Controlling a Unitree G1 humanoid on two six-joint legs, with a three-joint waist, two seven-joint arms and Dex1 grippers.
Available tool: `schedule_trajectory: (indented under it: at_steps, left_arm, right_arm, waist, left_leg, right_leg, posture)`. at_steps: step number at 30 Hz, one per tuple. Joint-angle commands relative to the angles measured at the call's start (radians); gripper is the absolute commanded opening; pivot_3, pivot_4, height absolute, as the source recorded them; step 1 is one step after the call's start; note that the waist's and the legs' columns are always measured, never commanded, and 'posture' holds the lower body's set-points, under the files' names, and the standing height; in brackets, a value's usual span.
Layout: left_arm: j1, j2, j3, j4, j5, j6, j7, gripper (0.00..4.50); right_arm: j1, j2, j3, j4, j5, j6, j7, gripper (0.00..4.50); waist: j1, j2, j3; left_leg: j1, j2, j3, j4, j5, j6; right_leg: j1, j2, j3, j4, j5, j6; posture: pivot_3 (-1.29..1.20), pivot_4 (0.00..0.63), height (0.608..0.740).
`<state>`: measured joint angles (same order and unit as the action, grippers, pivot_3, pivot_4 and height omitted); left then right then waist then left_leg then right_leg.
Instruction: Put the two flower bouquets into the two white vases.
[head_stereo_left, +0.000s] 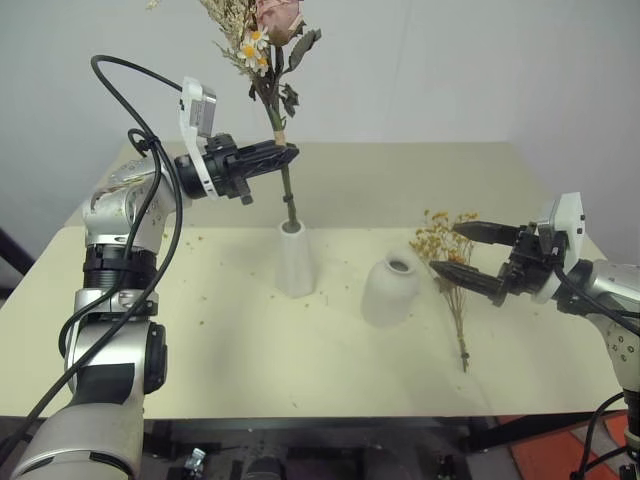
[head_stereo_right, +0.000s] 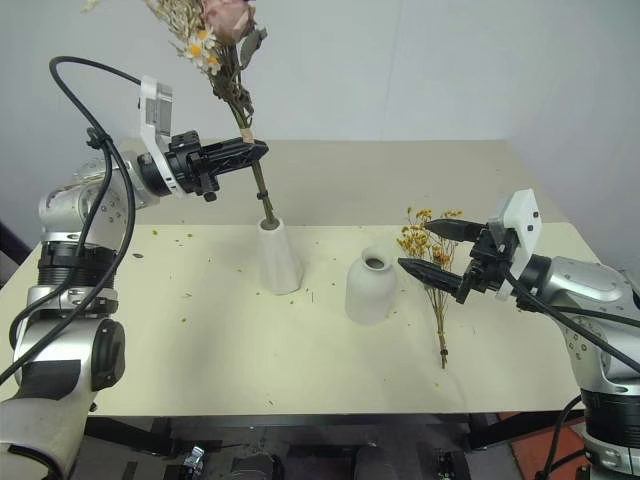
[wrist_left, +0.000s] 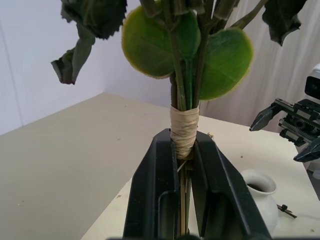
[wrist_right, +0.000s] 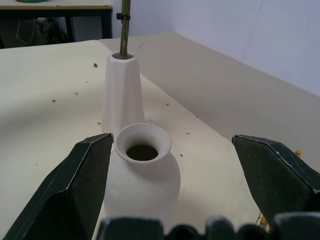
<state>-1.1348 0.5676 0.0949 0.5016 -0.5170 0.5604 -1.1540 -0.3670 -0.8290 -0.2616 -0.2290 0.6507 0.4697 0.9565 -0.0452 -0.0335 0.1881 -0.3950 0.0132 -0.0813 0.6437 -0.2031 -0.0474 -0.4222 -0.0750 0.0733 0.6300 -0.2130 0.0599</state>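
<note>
Progress: roughly halfway on the first bouquet, second one untouched

Left gripper (head_stereo_left: 268, 157) is clamped on the rose bouquet (head_stereo_left: 276, 40) just under its tape binding; the left wrist view shows both fingers (wrist_left: 155, 190) squeezed against the tied stems. Stem ends are already inside the mouth of the tall vase (head_stereo_left: 294, 260), which stands upright on the table (head_stereo_left: 560, 190); the right wrist view confirms the stems entering its opening. Bouquet leans a little and most of the stem length is above the rim, so I'd call it inserted but not seated, and the grip is not released.

Right gripper (head_stereo_left: 463, 249) has its jaws wide apart, holding nothing. It sits level, well above the head of the yellow bouquet (head_stereo_left: 452, 280), which lies flat on the table to the right of the short vase (head_stereo_left: 389, 290). The lower finger doesn't touch the sprigs. Short vase is upright, mouth empty, between the tall vase and the yellow bouquet.

Left to do, by my read:
- lower the roses fully, let go
- pick up the yellow bouquet by its thin stems
- stand it up and feed it into the short vase's narrow neck

Loose petal bits are scattered across the tabletop
</note>
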Motion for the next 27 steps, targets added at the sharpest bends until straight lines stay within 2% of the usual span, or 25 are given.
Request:
schedule_trajectory:
  at_steps: [1,27]
  left_arm:
    - [-0.034,0.004,0.01,-0.015,0.001,-0.024,-0.019,0.13]
    - [0.051,-0.023,-0.013,-0.025,0.05,-0.023,-0.012,0.13]
  right_arm:
    - [0.004,-0.009,-0.05,-0.036,0.023,0.003,-0.01,4.5]
    - [0.007,-0.008,-0.047,-0.044,0.016,-0.003,-0.013,4.5]
  waist:
    - [0.0,0.0,0.0]
    - [0.0,0.0,0.0]
  left_leg:
    - [0.0,0.0,0.0,0.0,0.0,0.0]
    - [0.0,0.0,0.0,0.0,0.0,0.0]
  right_leg:
    - [0.0,0.0,0.0,0.0,0.0,0.0]
    - [0.0,0.0,0.0,0.0,0.0,0.0]
  posture:
    - [0.0,0.15,0.74]
    - [0.0,0.15,0.74]
